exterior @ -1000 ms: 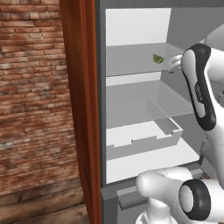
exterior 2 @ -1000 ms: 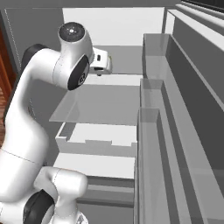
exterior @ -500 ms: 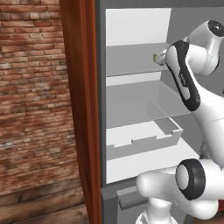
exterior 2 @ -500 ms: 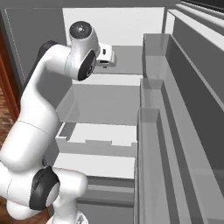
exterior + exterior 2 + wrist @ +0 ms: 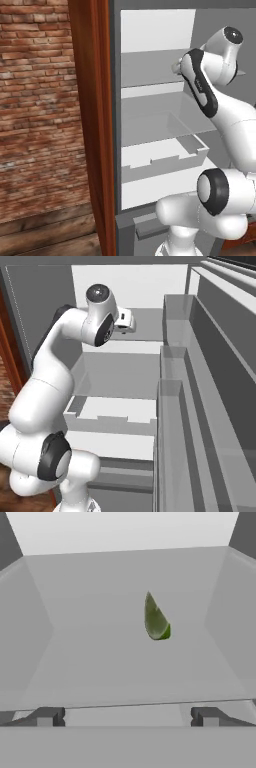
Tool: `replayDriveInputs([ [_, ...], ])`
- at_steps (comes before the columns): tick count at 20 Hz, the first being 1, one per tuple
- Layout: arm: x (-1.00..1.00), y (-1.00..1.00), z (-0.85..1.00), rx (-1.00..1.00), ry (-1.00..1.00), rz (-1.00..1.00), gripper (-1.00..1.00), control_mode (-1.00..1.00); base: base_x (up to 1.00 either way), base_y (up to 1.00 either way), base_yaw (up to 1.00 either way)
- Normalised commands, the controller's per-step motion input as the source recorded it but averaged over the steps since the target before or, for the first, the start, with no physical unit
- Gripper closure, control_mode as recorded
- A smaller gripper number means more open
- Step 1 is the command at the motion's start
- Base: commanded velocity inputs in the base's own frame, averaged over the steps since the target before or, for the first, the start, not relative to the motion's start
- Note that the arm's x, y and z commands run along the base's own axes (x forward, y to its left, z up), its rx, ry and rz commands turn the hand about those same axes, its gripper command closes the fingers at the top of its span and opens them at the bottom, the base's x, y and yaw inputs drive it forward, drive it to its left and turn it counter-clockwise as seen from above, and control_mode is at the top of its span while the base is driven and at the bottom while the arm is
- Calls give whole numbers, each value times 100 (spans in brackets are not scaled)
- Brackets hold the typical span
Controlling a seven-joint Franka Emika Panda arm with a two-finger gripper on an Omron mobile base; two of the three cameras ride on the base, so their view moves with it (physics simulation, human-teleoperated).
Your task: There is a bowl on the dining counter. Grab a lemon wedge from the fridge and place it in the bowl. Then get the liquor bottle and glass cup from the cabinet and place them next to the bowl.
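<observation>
The fridge [image 5: 150,125] stands open, its white-grey interior taking up the centre and right of the left base view, with a red-brown wood panel [image 5: 92,120] running down just left of its edge and a brick wall [image 5: 35,110] beyond that at far left. The arm reaches up into the upper shelf level, its hand at the upper right of the left base view and at upper centre of the right base view. In the hand view the gripper [image 5: 127,717] is released, its two dark tips spread wide apart at the bottom of the frame with nothing between them. The lemon wedge [image 5: 156,619], green-tinted and pointed at its top, lies on the shelf floor [image 5: 100,662] above and slightly right of centre in that view, well ahead of the tips and apart from both side walls and the back wall, with bare shelf all around it. Below, a shallow white drawer [image 5: 165,155] with a notched front edge sits at mid-frame in the left base view. In the right base view the open door's grey bins [image 5: 200,406] fill the right side, near the arm's right flank.
</observation>
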Motion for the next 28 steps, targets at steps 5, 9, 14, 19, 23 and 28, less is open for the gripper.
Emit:
replayDriveInputs([
  [5, 44, -1, -8, 0, 0, 0, -100, -100, 0, 0, 0],
  [9, 38, -19, 0, 0, 0, -1, -100, -100, 0, 0, 0],
  [14, 28, -27, -6, 0, 3, -1, -100, -100, 0, 0, 0],
  [19, 24, 0, -16, 0, 1, 0, -100, -100, 0, 0, 0],
  [23, 20, 1, -1, 0, 0, 0, -100, -100, 0, 0, 0],
  [28, 25, 0, -4, 0, 1, 0, -100, -100, 0, 0, 0],
])
